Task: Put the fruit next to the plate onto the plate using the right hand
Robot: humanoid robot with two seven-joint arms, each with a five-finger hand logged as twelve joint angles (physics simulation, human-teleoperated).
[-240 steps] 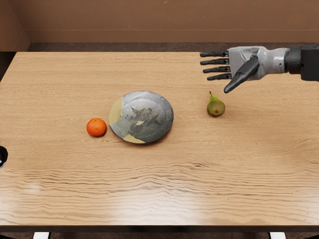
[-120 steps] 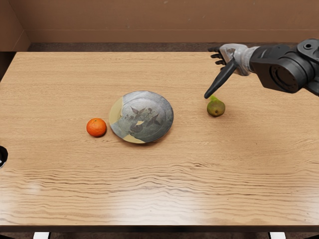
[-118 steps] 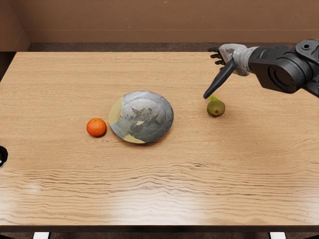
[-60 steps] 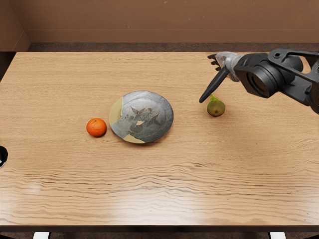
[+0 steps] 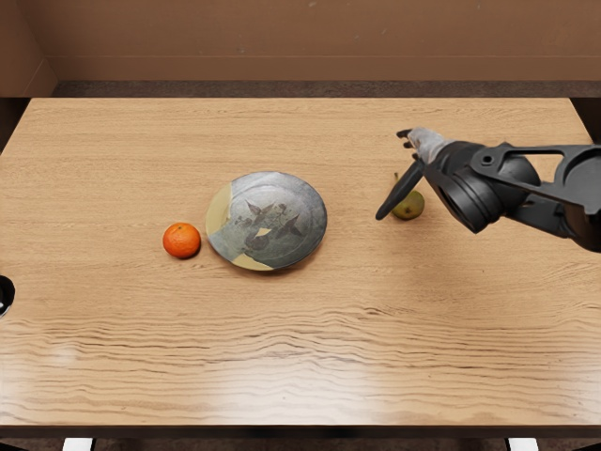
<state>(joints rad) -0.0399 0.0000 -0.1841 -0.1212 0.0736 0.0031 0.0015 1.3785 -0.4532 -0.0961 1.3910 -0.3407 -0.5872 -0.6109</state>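
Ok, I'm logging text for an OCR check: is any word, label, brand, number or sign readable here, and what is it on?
None: there is no readable text anywhere in the head view.
The plate bears only a painted grey and cream pattern, no letters.
The orange, the pear, the table and the right hand show no label, number or mark.

Table (image 5: pixel 310 348) was grained wood, faint sheen toward near edge. Plate (image 5: pixel 218 218) looked glazed, mottled. Right arm (image 5: pixel 484 188) casing looked dark, matt.
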